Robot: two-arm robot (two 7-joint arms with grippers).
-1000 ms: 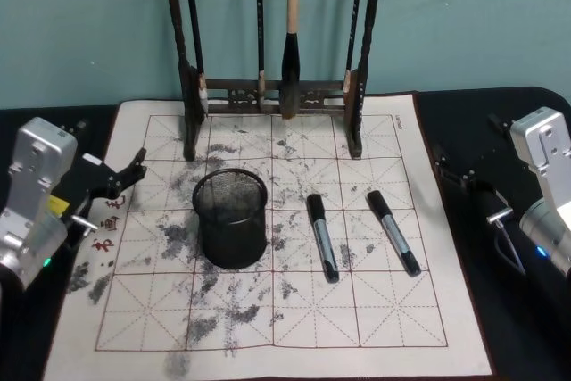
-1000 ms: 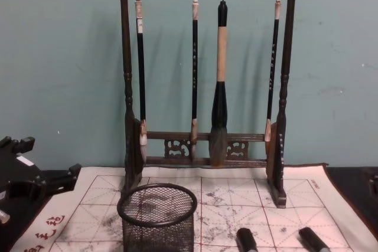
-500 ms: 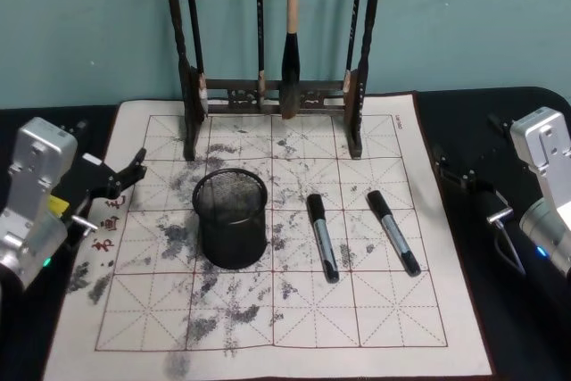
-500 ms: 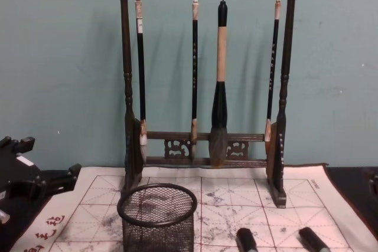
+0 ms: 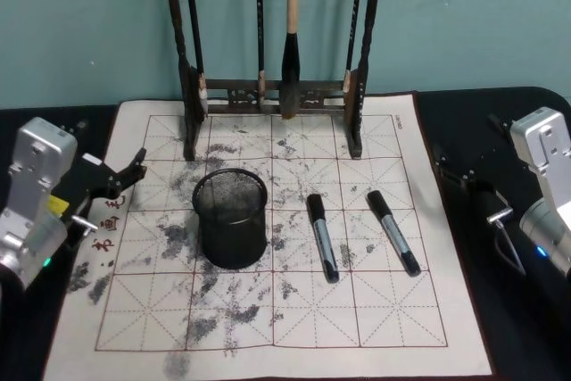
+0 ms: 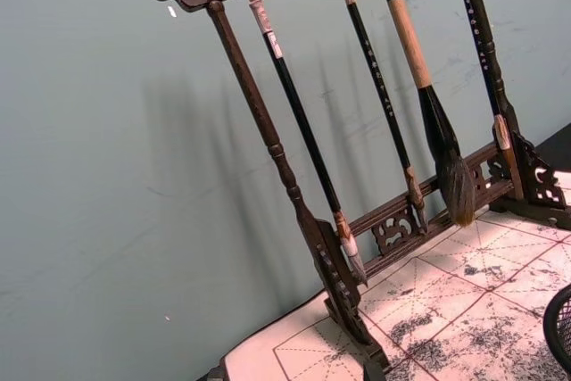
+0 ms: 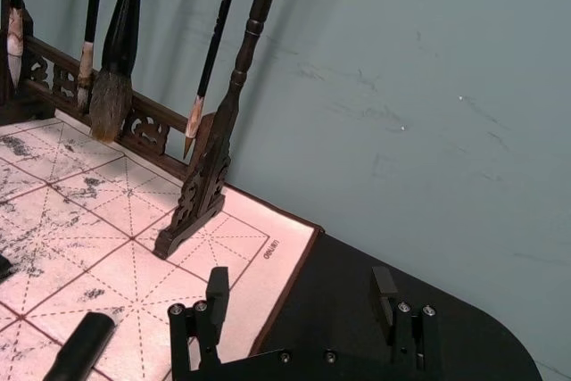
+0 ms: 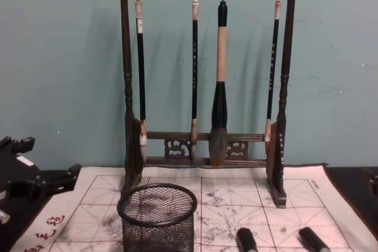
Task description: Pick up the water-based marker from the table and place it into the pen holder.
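The first marker lies flat on the inky mat, just right of the mesh pen holder. The second marker lies farther right. The left gripper and right gripper sit at the counter sides, fingers spread, holding nothing.

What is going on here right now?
Nothing is being handled yet. A marker and a second marker lie on the mat, right of the empty pen holder. The left gripper hangs at the mat's left edge; the right gripper, open, hangs over the table on the right side.
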